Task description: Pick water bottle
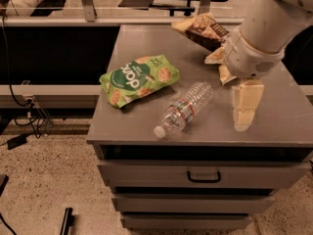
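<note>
You are looking down on a grey desk [146,38] with drawers beneath it. The water bottle [185,109] is lying on its side close to the front edge, roughly midway along it. Its white cap is pointing towards the front left corner and nearly reaching the edge. A green snack bag [139,80] is lying just beside the bottle, towards the left edge; you cannot tell whether the two are touching. A brown snack bag [205,29] is sitting by the back edge, partly hidden behind the arm [264,28]. The gripper [243,116] is hanging low over the desk around the middle of its right half, to the right of the bottle and apart from it, holding nothing. It is spread wide open.

The reach is looking like the step in hand, with the grasp not yet made. Several things are threatening it. The bottle is round and ribbed, so a glancing touch is likely to roll it, and with the cap so near the front edge it could drop to the floor. Closing along its length rather than across it is risking a slip. Coming in too far left is risking catching the green bag as well
</note>
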Robot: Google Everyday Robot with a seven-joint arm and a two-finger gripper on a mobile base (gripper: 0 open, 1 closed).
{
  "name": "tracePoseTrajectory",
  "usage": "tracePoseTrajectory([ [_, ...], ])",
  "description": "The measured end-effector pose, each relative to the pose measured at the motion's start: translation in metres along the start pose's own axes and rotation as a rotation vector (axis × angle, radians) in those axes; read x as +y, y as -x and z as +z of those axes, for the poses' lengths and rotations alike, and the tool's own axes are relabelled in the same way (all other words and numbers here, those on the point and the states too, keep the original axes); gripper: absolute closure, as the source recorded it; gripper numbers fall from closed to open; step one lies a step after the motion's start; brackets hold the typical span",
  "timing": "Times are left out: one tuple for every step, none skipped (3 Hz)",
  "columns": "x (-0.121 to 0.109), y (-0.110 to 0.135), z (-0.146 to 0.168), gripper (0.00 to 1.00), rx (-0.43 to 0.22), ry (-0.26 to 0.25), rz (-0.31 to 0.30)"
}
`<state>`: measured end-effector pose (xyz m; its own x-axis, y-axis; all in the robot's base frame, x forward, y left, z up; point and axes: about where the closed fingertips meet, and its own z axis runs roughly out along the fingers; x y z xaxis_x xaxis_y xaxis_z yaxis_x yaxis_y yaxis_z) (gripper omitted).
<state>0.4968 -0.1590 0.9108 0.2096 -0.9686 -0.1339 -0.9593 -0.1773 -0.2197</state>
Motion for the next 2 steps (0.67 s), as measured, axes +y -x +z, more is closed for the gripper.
tracePoseTrajectory([
  [-0.016,0.011,0.019,0.0,-0.026,0.037,-0.094],
  [-0.023,0.02,0.033,0.0,-0.052,0.068,-0.15],
])
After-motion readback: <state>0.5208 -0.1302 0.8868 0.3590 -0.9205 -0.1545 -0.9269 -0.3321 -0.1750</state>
